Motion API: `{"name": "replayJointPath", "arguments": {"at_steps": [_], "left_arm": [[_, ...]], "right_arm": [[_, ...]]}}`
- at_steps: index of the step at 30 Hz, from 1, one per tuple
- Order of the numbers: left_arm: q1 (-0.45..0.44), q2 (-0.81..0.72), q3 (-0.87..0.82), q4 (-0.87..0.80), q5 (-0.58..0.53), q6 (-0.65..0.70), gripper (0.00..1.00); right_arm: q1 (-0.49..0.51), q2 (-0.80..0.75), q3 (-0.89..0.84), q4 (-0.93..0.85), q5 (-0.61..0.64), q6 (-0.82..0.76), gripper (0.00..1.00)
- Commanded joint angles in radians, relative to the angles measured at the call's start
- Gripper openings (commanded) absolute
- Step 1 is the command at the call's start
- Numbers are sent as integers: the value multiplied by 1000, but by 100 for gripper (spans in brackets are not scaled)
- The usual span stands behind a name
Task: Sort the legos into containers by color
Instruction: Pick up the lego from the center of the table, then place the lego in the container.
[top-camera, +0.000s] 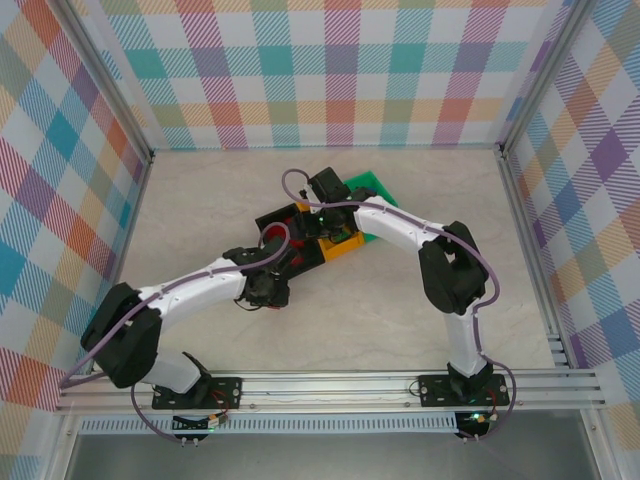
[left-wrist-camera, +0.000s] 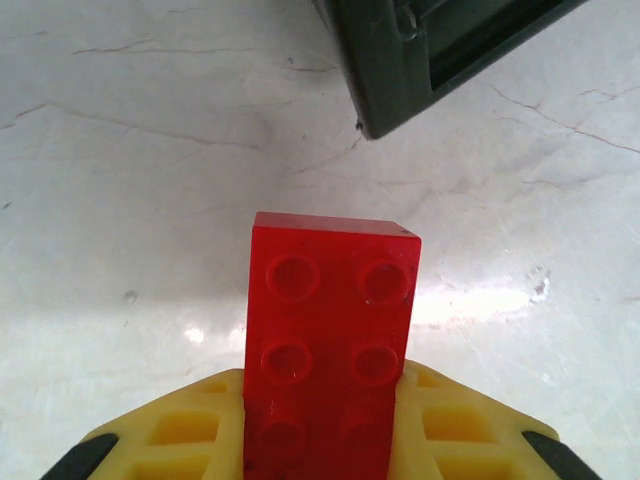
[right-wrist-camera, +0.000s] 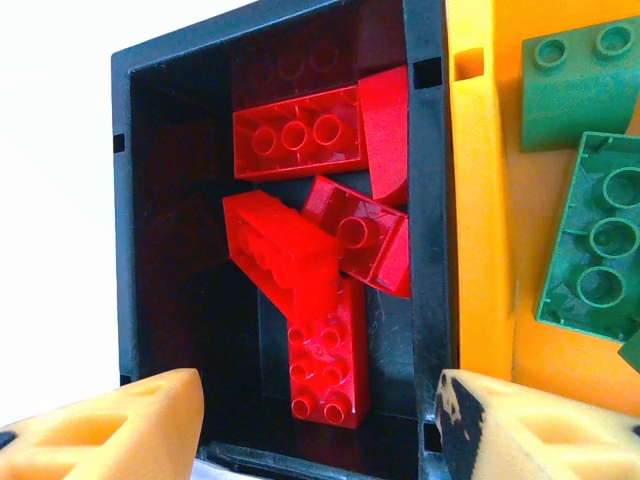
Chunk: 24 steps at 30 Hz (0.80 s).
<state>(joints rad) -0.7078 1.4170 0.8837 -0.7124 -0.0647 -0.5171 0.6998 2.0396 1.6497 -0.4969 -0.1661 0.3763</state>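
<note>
Closed grip: left gripper (left-wrist-camera: 325, 445) clamped on one red lego (left-wrist-camera: 330, 320), which sticks out ahead of the jaws with its studs facing the wrist camera. It is over the table (left-wrist-camera: 130, 200), can't tell if touching. A corner of the black bin (left-wrist-camera: 400, 60) sits ahead and to the right, apart from the brick. The right gripper (right-wrist-camera: 320, 440) has jaws apart with nothing between, hanging over the black bin, red legos (right-wrist-camera: 300, 130) piled inside just ahead of its tips. The orange-yellow bin (right-wrist-camera: 480, 200) is joined on the gripper's right, with green legos (right-wrist-camera: 600, 240) lying in it.
</note>
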Motion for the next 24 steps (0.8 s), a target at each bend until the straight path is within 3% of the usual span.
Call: {"name": "replayJointPath", "arguments": {"at_steps": [1, 11, 24], "left_arm": [[-8, -84, 19, -80, -1, -45, 22], [-3, -168, 155, -47, -135, -42, 22], [87, 203, 470, -53, -136, 9, 27]], "right_arm": [[-3, 51, -18, -33, 23, -9, 65], [-14, -98, -59, -9, -15, 23, 65], [-68, -350, -361, 62, 77, 52, 66]]}}
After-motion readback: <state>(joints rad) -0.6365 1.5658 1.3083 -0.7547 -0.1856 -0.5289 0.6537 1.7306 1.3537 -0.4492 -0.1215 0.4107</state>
